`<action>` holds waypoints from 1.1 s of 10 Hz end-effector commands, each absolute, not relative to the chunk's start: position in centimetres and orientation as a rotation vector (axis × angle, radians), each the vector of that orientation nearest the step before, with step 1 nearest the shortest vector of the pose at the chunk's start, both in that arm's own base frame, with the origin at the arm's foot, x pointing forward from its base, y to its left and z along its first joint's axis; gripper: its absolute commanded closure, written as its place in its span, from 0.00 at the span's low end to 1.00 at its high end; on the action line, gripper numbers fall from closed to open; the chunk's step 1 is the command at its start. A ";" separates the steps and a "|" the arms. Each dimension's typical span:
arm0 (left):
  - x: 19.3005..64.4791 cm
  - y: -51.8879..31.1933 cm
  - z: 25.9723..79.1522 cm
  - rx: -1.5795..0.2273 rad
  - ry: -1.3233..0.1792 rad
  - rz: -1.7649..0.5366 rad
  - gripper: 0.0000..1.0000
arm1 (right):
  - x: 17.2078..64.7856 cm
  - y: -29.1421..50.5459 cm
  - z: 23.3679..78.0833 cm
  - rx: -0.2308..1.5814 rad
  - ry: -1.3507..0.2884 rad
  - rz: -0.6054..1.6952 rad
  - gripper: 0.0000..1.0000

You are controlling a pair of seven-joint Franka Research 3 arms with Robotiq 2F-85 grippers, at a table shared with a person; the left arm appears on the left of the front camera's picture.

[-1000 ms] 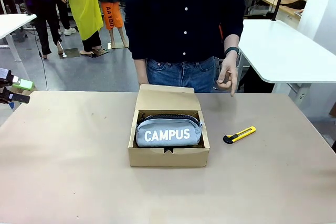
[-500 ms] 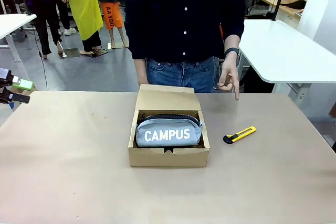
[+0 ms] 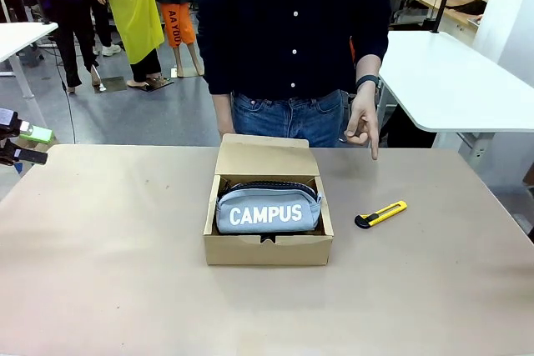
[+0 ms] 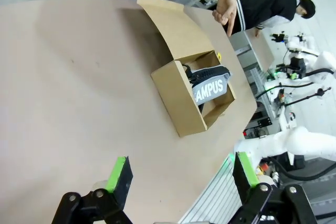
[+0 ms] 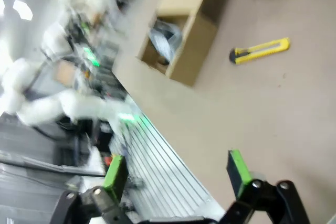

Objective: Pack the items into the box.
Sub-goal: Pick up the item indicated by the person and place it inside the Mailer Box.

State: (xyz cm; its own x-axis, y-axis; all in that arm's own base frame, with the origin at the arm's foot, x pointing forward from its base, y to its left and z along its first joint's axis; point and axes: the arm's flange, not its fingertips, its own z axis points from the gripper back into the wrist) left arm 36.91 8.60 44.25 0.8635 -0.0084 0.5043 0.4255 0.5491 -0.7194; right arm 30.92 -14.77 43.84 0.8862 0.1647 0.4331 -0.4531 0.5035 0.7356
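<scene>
The brown cardboard box (image 3: 267,249) stands mid-table with its flap lid raised at the back. Inside lies the grey-blue "CAMPUS" pouch (image 3: 267,211). The yellow-and-black utility knife (image 3: 380,214) lies on the table to the right of the box. Above and beyond the knife, a person's hand (image 3: 365,119) points a finger down. My left gripper (image 3: 27,144) hovers open at the table's far left edge. Its wrist view shows the left gripper (image 4: 181,177) empty, with the box (image 4: 181,103) and pouch (image 4: 211,85) far ahead. My right gripper (image 5: 176,173) is open and empty off the table's edge; that blurred view holds the knife (image 5: 260,51) and box (image 5: 197,38). The small black object is out of view.
The person (image 3: 292,31) stands right behind the box at the far edge. White tables (image 3: 450,81) stand behind on the right. Bare tan tabletop (image 3: 108,248) spreads to the left, right and front of the box.
The person's pointing hand dipped slightly toward the table. The box, pouch, knife and left gripper have not moved.
</scene>
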 end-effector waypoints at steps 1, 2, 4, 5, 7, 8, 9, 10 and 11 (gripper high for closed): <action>36.6 8.9 44.3 -0.963 -0.476 -0.276 0.00 | 35.3 -9.1 46.5 0.627 -0.301 0.718 0.00; 36.6 8.9 44.3 -0.963 -0.476 -0.276 0.00 | 37.3 -5.8 47.3 0.456 -0.333 0.820 0.00; 36.6 8.9 44.3 -0.963 -0.476 -0.276 0.00 | 38.9 0.1 47.6 0.238 -0.491 1.098 0.00; 36.6 8.9 44.3 -0.963 -0.476 -0.276 0.00 | 39.0 2.9 47.6 0.175 -0.545 1.274 0.00; 36.6 8.9 44.3 -0.963 -0.476 -0.276 0.00 | 39.3 7.1 47.7 0.155 -0.537 1.599 0.00; 36.6 8.9 44.3 -0.963 -0.476 -0.276 0.00 | 39.4 8.0 48.0 0.171 -0.434 1.718 0.00; 36.6 8.9 44.3 -0.963 -0.476 -0.276 0.00 | 39.4 8.4 48.4 0.262 -0.237 1.849 0.00; 36.6 8.9 44.3 -0.963 -0.476 -0.276 0.00 | 39.2 8.4 48.5 0.324 -0.103 1.936 0.00; 36.6 8.9 44.3 -0.963 -0.476 -0.276 0.00 | 39.2 8.7 47.9 0.298 -0.092 1.912 0.00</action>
